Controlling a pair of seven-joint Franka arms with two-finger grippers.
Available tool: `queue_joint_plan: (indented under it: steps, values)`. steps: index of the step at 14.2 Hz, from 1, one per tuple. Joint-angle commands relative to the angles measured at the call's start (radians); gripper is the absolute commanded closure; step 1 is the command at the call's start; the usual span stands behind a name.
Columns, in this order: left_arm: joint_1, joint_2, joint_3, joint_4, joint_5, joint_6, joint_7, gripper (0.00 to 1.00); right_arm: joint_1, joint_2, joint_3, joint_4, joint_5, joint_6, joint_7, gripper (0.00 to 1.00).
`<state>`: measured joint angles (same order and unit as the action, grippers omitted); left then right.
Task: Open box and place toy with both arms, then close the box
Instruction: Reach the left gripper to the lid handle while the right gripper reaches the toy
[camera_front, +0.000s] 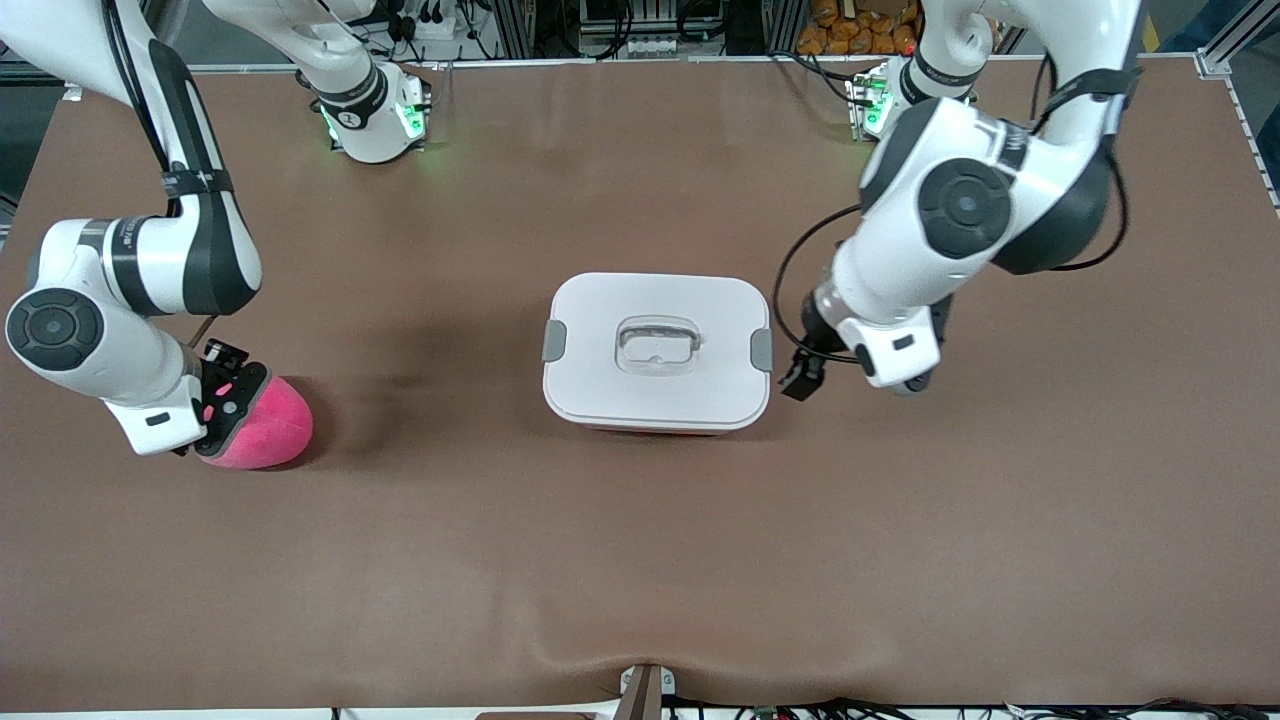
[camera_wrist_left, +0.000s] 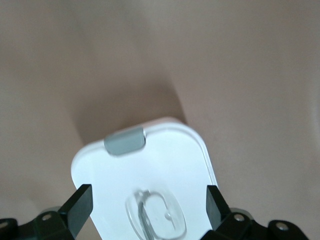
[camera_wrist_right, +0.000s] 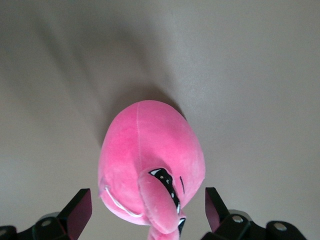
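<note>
Left gripper (camera_front: 803, 380): jaws spread wide and holding nothing; in the left wrist view its two black fingers (camera_wrist_left: 80, 206) frame the lid with clear space between them. It hangs just beside the box at the end toward the left arm's side of the table, next to the grey clip (camera_front: 761, 349) there.

Right gripper (camera_front: 222, 400): jaws wide apart, nothing gripped; in the right wrist view the fingers (camera_wrist_right: 78, 211) stand either side of the toy without touching it. It sits well above the toy, well away from the box toward the right arm's end of the table.

Toy (camera_front: 262, 425): hot-pink plush blob lying on the table, a little nearer the front camera than the box; dark face markings (camera_wrist_right: 167, 182) show in the right wrist view.

Box (camera_front: 657, 351): at the middle of the table, white lid on, grey clips at both ends, the other clip (camera_front: 554, 340) facing the toy. The clear recessed handle (camera_front: 657, 345) lies at the lid's centre.

Table (camera_front: 640, 560): brown surface under the box and toy.
</note>
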<state>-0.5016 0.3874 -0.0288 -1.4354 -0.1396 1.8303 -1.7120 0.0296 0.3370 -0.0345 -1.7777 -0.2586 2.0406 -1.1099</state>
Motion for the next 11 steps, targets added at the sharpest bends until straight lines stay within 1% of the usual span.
queue_joint_plan:
  steps: [1, 4, 8, 11]
  values:
    - [-0.061, 0.031, 0.013, 0.026, 0.005, 0.030, -0.133, 0.00, -0.025, 0.016, 0.011, -0.006, -0.027, 0.013, -0.100, 0.00]
    - [-0.109, 0.054, 0.013, 0.026, 0.006, 0.058, -0.240, 0.00, -0.066, 0.057, 0.013, -0.002, -0.018, 0.012, -0.128, 0.00]
    - [-0.178, 0.090, 0.015, 0.026, 0.080, 0.092, -0.432, 0.00, -0.074, 0.068, 0.013, 0.004, -0.016, 0.016, -0.153, 0.00]
    - [-0.199, 0.117, 0.013, 0.026, 0.101, 0.147, -0.586, 0.00, -0.086, 0.077, 0.015, 0.006, -0.013, 0.026, -0.174, 0.00]
